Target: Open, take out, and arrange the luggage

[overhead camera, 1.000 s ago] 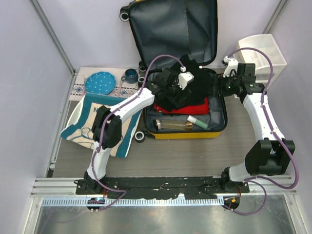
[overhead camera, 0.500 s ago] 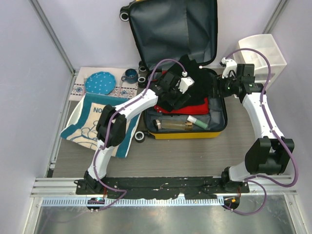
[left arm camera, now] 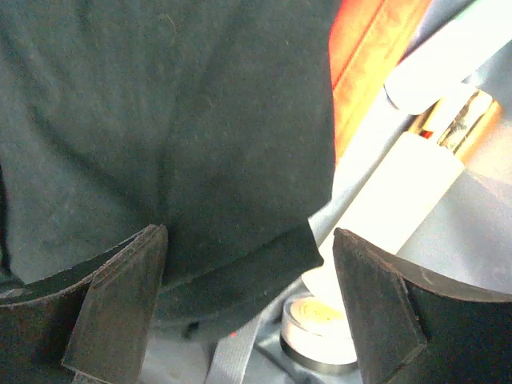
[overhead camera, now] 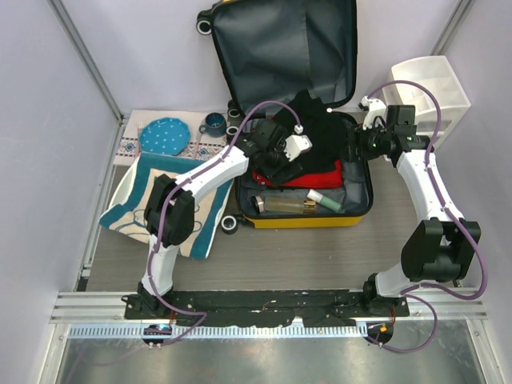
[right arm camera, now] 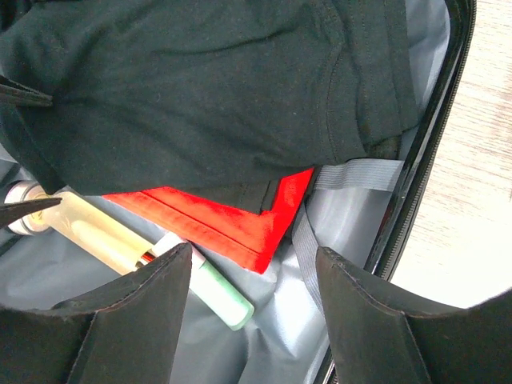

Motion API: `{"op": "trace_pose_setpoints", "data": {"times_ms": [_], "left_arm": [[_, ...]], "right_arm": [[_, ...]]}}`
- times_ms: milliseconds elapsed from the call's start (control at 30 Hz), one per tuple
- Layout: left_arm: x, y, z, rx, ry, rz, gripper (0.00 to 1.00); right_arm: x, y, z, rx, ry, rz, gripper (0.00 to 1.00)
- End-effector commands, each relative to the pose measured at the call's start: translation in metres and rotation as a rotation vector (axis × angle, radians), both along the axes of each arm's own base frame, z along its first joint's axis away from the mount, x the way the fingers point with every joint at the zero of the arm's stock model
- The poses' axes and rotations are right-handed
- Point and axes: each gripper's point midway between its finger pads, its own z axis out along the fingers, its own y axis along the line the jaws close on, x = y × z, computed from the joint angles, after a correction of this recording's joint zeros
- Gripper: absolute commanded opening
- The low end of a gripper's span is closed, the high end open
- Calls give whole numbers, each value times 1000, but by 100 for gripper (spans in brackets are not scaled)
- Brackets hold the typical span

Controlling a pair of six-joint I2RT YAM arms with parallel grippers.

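Top external: luggage (overhead camera: pixel 304 222) lies open mid-bench, lid up vs. back wall. My left tool (overhead camera: pixel 280 164) hangs over black garment (overhead camera: pixel 320 132) inside; right tool (overhead camera: pixel 356 146) at case's right rim. Print on teal cloth (overhead camera: pixel 132 210) hidden by my left arm.
Left wrist: tool spread wide, nothing gripped.
Right wrist: tool wide, empty, above red fabric (right arm camera: pixel 232 224) & green tube (right arm camera: pixel 220 296).

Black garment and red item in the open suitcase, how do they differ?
The black garment lies on top, rumpled into soft folds; the red item lies underneath it, flat, with straight, crisp edges. The black garment shows nearly whole, while only a strip and one corner of the red item stick out from under it. Both lie in the same lower half of the luggage, not yet taken out.
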Motion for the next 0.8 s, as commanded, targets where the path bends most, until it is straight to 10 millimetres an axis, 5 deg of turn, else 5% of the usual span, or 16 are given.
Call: {"op": "trace_pose_setpoints", "data": {"times_ms": [0,267,400,567,767], "left_arm": [[-17,24,21,31,18,-42,86],[-6,21,16,34,4,-55,67],[-1,13,24,-2,-10,-68,31],[-3,18,33,-17,-6,-98,2],[-21,29,47,-99,66,-160,0]], "right_arm": [[10,2,16,14,-58,14,69],[13,3,10,34,-39,-3,69],[15,1,8,25,-39,-1,69],[15,-2,6,0,-46,5,69],[15,0,3,10,-34,9,69]]}}
